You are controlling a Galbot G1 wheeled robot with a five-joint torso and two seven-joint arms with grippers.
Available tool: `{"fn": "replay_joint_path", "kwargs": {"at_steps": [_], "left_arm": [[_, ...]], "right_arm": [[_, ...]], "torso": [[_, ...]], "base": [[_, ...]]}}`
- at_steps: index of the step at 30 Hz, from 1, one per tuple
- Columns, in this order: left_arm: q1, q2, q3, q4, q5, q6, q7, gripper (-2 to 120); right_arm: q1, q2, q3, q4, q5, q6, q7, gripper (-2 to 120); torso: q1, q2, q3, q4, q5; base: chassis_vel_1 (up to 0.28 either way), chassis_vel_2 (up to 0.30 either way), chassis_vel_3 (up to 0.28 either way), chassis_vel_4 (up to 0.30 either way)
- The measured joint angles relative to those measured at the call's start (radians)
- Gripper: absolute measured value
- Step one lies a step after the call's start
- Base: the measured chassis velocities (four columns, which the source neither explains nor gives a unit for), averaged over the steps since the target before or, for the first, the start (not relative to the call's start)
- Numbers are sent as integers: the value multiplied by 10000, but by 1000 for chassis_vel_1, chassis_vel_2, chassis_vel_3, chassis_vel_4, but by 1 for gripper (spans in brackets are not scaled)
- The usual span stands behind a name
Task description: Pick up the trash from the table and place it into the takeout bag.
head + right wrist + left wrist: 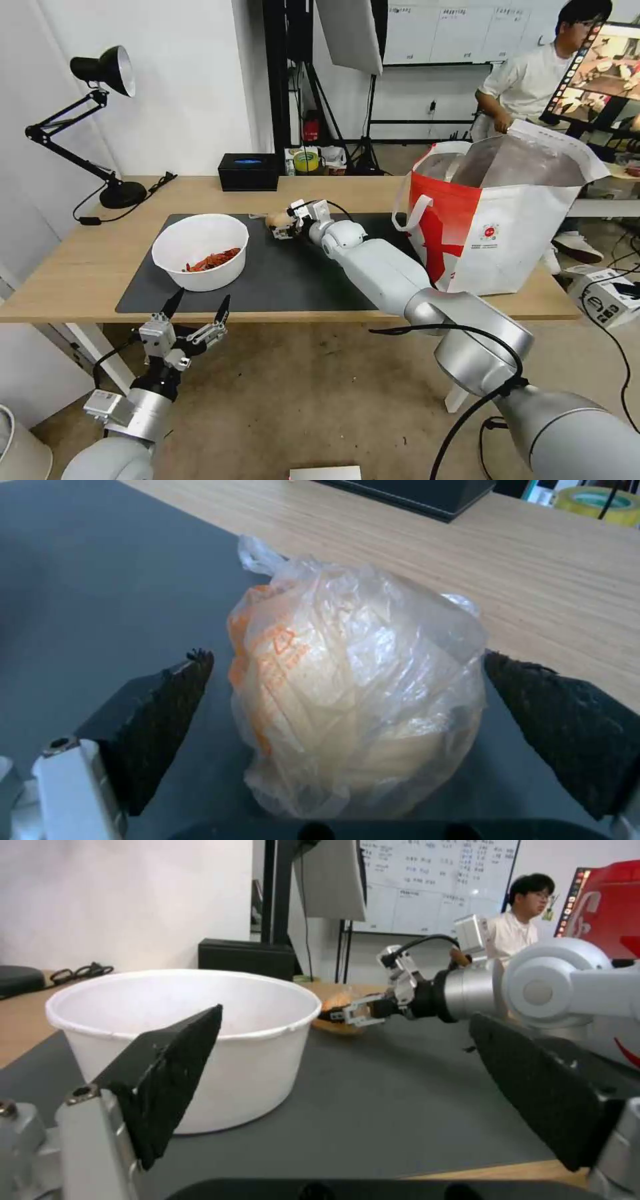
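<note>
Right gripper, jaws wide, straddles the plastic-wrapped lump on the desk's grey mat, positioned to close; left gripper waits open-jawed near the white bowl.

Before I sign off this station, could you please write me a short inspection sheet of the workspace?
Surface: wooden table with dark grey mat.
Job's things: white bowl holding red scraps; tan plastic-wrapped lump; takeout bag standing open.
Clutter: black box, desk lamp, tape roll.
Grippers: right claw open around the lump; left claw open, before the table edge.
Cables: lamp cord; floor cables.
Surroundings: whiteboard, monitor.
</note>
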Motion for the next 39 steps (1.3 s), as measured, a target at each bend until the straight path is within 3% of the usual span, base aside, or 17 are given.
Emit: {"fn": "replay_joint_path", "kwargs": {"at_steps": [9, 14, 20, 27, 31, 34, 39], "left_arm": [[16, -80, 38, -7, 14, -12, 0, 100], [38, -45, 29, -15, 22, -14, 0, 100], [67, 16, -34, -56, 6, -26, -7, 100], [115, -46, -36, -62, 17, -157, -9, 100], [127, -47, -40, -62, 23, -176, -10, 100], [125, -36, -40, -93, 27, -179, -22, 100], [46, 81, -88, -43, -17, -170, -37, 100]], "right_arm": [[-39, 0, -71, -76, -3, 68, -62, 64], [-51, -5, -60, -68, -2, 68, -63, 51], [-149, -14, -6, 8, 12, 45, -26, 24], [-316, -45, 157, 288, 30, -92, 195, 4], [-393, -78, 439, 536, 37, -171, 390, 3], [-460, -391, 788, 1451, 282, -280, 883, 3], [-666, -1986, 615, 4490, 1054, -502, 2548, 3]], "torso": [[0, 0, 0, 0, 0], [0, -1, 0, 0, 0], [0, 0, 0, -1, 0], [0, 0, 0, 0, 0], [0, -1, 1, 0, 0], [0, -3, 1, 5, -1], [0, -2, -1, -1, 0]], "base": [[0, 0, 0, 0], [0, 0, 0, 0], [0, 0, 0, 0], [0, 0, 0, 0], [0, 0, 0, 0], [0, 0, 0, 0], [0, 0, 0, 0]]}}
